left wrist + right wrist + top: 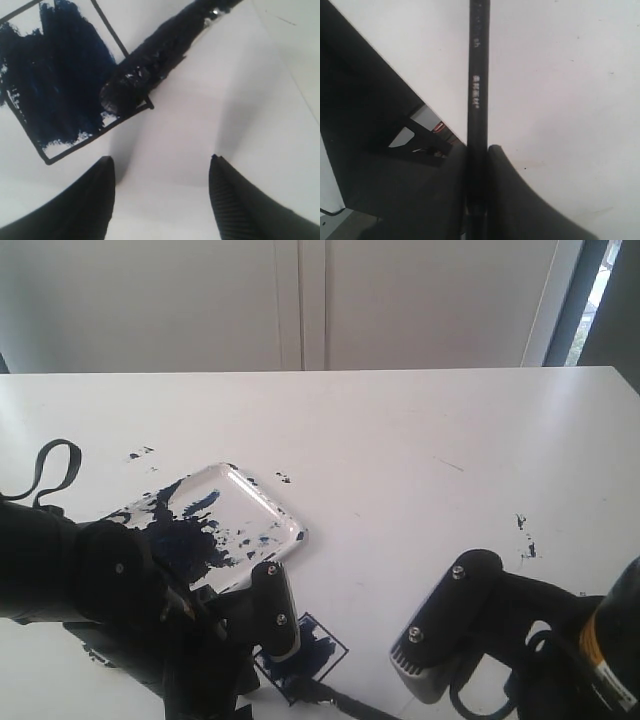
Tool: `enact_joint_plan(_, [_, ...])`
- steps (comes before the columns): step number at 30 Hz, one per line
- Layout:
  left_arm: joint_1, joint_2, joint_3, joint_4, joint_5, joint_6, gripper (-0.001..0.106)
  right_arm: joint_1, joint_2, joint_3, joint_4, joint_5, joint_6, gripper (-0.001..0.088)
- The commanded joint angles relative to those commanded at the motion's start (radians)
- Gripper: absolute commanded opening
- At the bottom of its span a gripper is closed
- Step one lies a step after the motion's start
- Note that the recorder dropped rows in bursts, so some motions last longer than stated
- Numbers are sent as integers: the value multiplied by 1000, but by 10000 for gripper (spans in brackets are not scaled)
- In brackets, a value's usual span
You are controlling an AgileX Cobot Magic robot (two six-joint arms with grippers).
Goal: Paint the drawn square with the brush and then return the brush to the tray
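The drawn square lies on the white table near the front edge, most of its inside covered in dark blue paint. The brush rests its wet bristles on one corner of the square. Its black handle runs between my right gripper's jaws, which are shut on it. My left gripper hovers open just beside the square with nothing between its fingers; one finger shows between tray and square. The clear tray, smeared with blue-black paint, sits behind the square.
Small paint specks dot the table at the far right, behind the tray and at the left. A black strap loop sticks up from the left arm. The right arm's body stands right of the square.
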Motion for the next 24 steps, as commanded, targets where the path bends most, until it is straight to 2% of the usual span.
enact_joint_plan(13, [0,0,0,0,3,0,600,0,-2,0,-124,0,62,0])
enact_joint_plan(24, [0,0,0,0,-23,-2,600,0,-38,0,-32,0,25,0])
